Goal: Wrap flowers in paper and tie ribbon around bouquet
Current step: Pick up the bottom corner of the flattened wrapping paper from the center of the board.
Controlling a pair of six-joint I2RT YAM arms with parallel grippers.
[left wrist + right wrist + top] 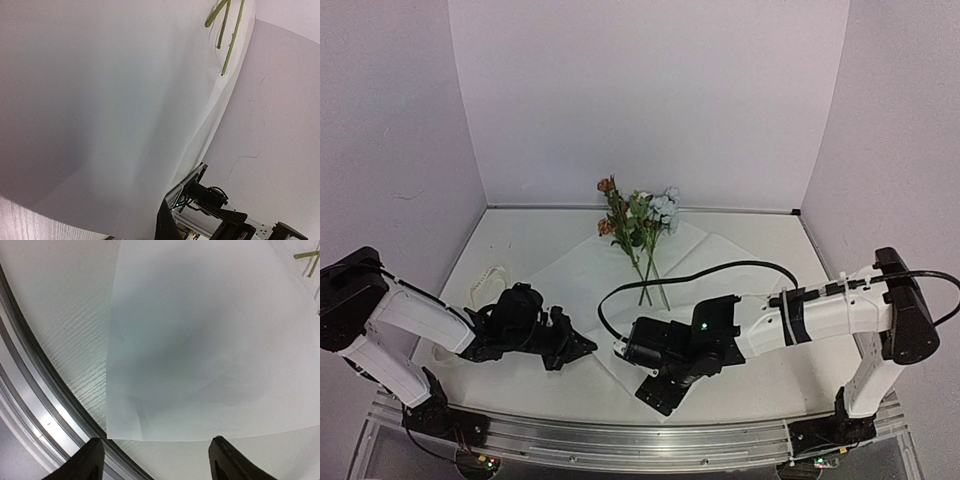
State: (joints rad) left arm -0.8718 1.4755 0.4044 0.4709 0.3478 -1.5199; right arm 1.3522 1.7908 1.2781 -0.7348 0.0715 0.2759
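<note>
So the left end effector [576,347] was clamped fully shut right at the near left edge of the paper [582,272]. From its own camera the sheet's edge ran straight down to the dark fingertip [166,222] and looked lifted off the bench [770,250] there, so I'd call that a pinch on the paper. The right end effector [157,454] was the opposite: fingers spread wide with nothing between them. It was just hanging over the near corner of the sheet, which lay flat on the bench with a small crease by it. Counting stuff: one sheet of paper, spread across the middle of the bench. There was one bunch of flowers [640,222] lying on the far part of the sheet, blooms toward the back wall and stems pointing at the arms. I could make out three green stems [232,37] from the left wrist camera, a couple of orange blooms and one pale blue-white cluster. One ribbon [485,283] too, off on the left side of the bench beside the paper, near the left arm. And two arms, one end effector each.
</note>
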